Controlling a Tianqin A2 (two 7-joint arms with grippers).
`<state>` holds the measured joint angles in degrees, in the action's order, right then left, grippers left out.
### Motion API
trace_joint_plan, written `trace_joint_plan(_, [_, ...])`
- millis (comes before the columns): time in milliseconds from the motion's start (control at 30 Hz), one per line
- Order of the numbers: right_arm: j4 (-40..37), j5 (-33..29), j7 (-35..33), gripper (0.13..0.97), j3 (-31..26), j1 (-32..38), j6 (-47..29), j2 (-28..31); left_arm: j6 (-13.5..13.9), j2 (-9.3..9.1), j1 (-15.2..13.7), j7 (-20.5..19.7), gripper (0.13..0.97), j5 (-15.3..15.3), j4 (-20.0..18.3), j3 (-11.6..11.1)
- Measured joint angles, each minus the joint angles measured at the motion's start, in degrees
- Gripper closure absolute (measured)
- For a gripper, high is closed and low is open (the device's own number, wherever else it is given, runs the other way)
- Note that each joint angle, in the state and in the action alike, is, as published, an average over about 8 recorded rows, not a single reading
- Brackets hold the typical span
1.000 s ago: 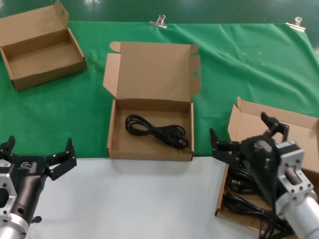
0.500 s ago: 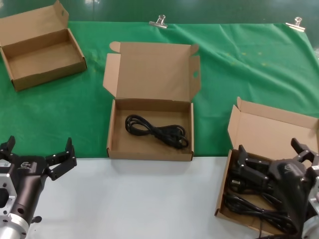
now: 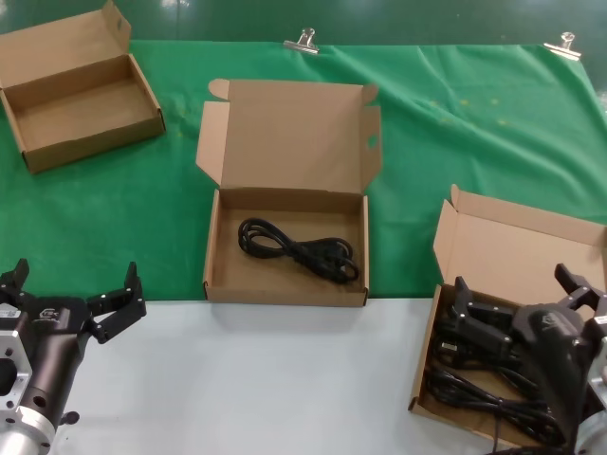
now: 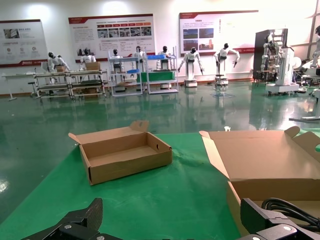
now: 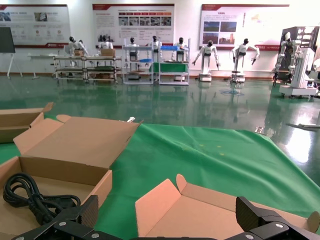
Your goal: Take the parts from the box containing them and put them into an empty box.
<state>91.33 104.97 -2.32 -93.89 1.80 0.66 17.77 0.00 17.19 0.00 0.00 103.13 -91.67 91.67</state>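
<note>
The box containing the parts (image 3: 512, 248) stands at the near right with its lid up, and several black cables (image 3: 471, 391) lie in its tray. My right gripper (image 3: 517, 296) hangs open just above those cables, holding nothing. The right wrist view looks past the right gripper (image 5: 167, 224) at that carton's lid (image 5: 205, 215). The centre carton (image 3: 285, 292), the one with two ear flaps, holds one cable (image 3: 302, 250), which also shows as a cable (image 5: 30, 196) in the right wrist view. My left gripper (image 3: 71, 292) waits open at the near left; the left wrist view shows the left gripper (image 4: 172, 226) over green cloth.
A third carton (image 3: 81, 90) sits at the far left, open with nothing in it, also seen as a carton (image 4: 125, 155) in the left wrist view. The green cloth (image 3: 455, 133) covers the far table, held by metal clips (image 3: 303, 40). The white tabletop (image 3: 266, 379) lies nearest me.
My right gripper has moved nearer and to the right, dropping over the right carton's cables, and has held about still for the last half second. The left arm has not moved.
</note>
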Motion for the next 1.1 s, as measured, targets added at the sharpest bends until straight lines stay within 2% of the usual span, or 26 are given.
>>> trace_joint_plan(1100, [0.00,0.00,0.00,0.129,0.00,0.00,0.00,0.00,0.00,0.00,0.00,0.00,0.132,0.00,0.00,0.00])
